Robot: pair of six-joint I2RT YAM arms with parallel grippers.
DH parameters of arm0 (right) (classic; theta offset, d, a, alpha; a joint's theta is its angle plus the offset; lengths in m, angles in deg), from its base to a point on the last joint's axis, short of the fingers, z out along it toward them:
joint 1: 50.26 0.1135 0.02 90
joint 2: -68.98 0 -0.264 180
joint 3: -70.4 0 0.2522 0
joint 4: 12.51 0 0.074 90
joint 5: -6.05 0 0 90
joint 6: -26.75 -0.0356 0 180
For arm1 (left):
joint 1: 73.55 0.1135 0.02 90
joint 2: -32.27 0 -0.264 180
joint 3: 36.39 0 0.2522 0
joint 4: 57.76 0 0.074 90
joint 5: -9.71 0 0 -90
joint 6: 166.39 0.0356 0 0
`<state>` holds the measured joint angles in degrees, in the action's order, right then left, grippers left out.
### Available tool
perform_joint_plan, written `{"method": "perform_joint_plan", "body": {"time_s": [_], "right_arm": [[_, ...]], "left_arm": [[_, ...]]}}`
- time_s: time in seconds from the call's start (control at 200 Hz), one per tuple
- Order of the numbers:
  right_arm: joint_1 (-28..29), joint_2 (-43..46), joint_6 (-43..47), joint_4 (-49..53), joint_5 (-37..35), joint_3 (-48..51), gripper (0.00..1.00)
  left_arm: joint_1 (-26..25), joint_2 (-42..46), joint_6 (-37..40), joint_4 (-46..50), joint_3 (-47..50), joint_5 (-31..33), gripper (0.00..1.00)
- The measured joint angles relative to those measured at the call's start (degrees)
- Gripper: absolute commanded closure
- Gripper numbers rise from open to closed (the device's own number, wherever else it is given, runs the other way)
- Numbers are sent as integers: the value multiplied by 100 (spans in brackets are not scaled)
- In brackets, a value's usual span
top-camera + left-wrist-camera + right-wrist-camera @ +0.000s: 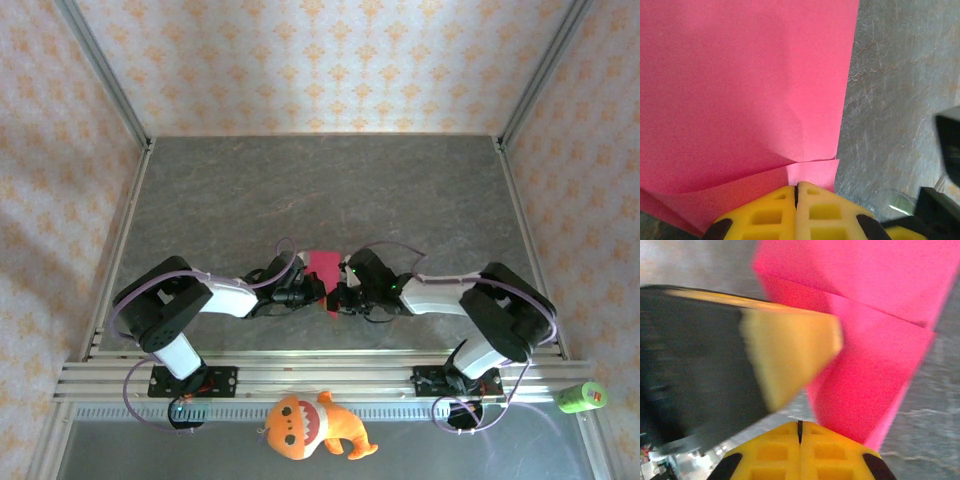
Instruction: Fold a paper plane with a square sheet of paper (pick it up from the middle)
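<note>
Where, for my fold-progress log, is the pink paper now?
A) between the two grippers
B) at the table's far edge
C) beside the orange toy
A: the pink paper lies right between the left gripper and the right gripper.

Your paper is thin magenta-pink stock, matt and faintly grainy, smooth apart from its folds. The table looks like grey marbled stone or laminate, dull, with pale veins. The left gripper ends in yellow moulded plastic with a smooth skin and rectangular hollows, and the right gripper looks the same. The frame rails are ribbed, brushed metal with a light sheen. The orange toy is soft plush cloth.
</note>
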<state>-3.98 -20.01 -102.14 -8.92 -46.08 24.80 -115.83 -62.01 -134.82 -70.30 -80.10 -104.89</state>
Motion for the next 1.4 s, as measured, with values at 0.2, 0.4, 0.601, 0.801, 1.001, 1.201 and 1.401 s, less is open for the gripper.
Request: {"method": "perform_joint_plan", "body": {"time_s": [0.2,0.4,0.601,0.801,1.001,1.201,1.401], "right_arm": [[-50,140,22,-76,-37,293,100],[-74,271,153,39,-42,365,100],[-76,251,173,83,-48,343,100],[-98,232,190,83,-33,339,100],[-109,227,188,79,-31,339,100],[-114,221,190,74,-17,339,100],[-114,210,210,57,-13,339,100]], "left_arm": [[-11,-24,4,68,-52,-9,100],[-13,-101,7,122,-153,-66,100],[-11,-52,118,181,-162,-50,95],[-11,496,457,507,-302,76,88],[-11,758,428,284,-155,116,94],[-4,380,354,282,42,223,95],[208,269,413,190,166,258,95]]}}
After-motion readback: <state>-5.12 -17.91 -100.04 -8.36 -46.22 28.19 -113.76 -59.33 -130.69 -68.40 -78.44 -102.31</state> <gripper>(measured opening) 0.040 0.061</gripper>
